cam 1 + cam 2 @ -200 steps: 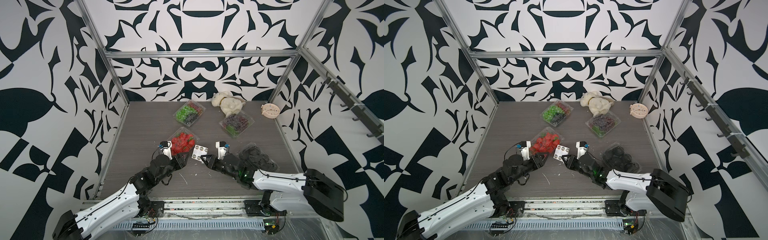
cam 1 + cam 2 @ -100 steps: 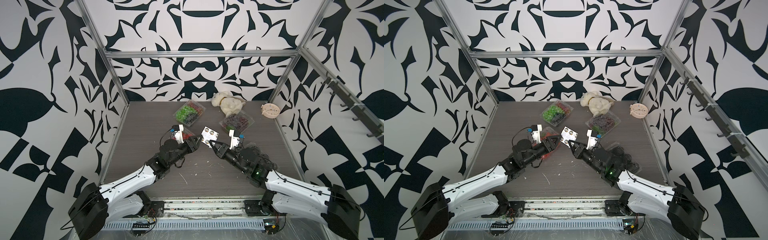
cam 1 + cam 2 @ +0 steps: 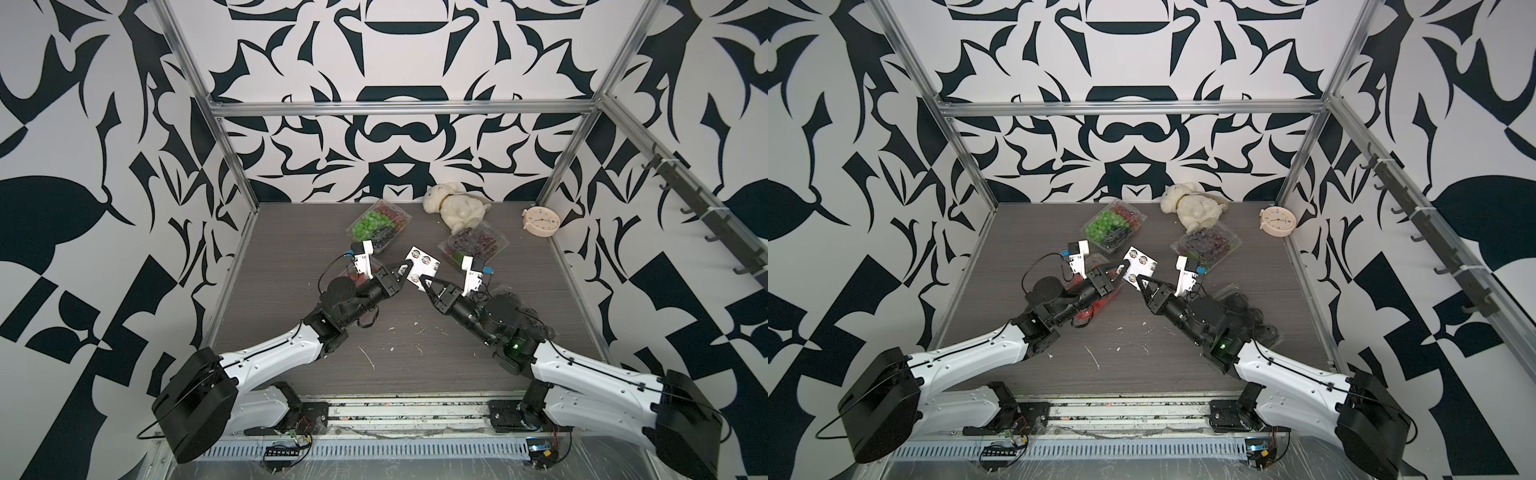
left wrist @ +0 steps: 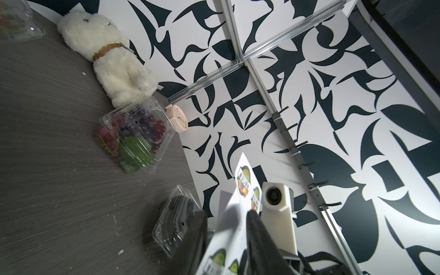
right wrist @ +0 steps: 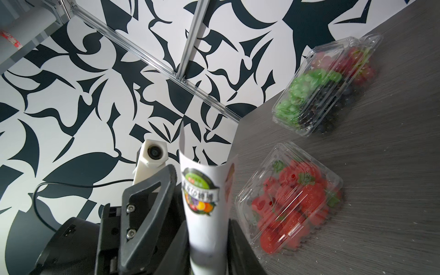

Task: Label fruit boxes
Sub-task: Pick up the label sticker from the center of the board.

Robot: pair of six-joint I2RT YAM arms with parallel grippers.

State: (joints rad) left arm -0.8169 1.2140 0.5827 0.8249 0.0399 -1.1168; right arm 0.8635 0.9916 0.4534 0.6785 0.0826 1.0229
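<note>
My right gripper [image 3: 424, 283] is clamped on the near end of the sheet [image 3: 424, 259], which curls between its fingers. It has come up off the table [image 3: 270, 299] and forward. My left gripper [image 3: 406, 268] has just narrowed around the sheet's side by a sticker, but I cannot tell whether it pinches yet. I take this as the start of a peel, and I see no label on any lid. The strawberries [image 5: 290, 202] lie under my left arm and the avocados [image 3: 1246, 307] under my right. The green grapes [image 3: 376, 224] and purple grapes [image 3: 473, 245] sit farther back.
</note>
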